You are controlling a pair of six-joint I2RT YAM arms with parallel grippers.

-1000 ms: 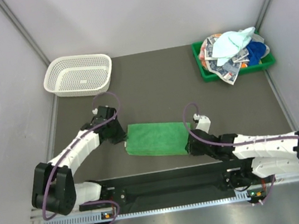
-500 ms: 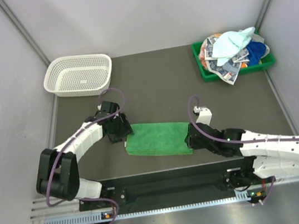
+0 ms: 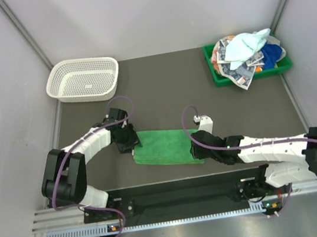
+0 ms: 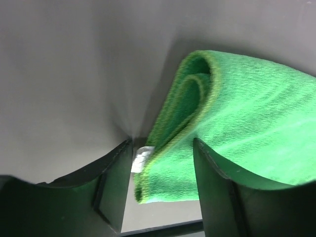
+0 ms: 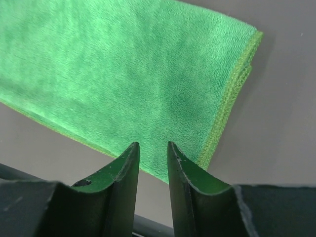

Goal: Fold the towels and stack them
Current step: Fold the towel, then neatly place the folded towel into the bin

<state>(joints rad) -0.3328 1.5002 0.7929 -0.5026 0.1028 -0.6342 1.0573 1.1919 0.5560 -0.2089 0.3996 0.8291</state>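
One bright green towel (image 3: 166, 147) lies folded on the dark table (image 3: 161, 94), near the arms and roughly midway between them. We see its long axis running left to right, with the right end sitting slightly closer to the bases. In the left wrist view its left end shows two layers that curl apart at the edge.

We find the left gripper (image 3: 132, 143) at that left end, its fingers spread wide with the towel's corner lying between them. The right gripper (image 3: 200, 148) is low over the right end. Its fingers (image 5: 126, 168) stand close together with a thin gap, and they do not pinch any cloth.

We see the other towels (image 3: 247, 51) heaped in a green tray (image 3: 218, 77) at the far right corner, with a pale mint one on top. A white mesh basket (image 3: 84, 79) sits at the far left. Pale grey walls close in the table on three sides.

A small white tag (image 4: 142, 158) shows at the towel's left corner, but we cannot read it.
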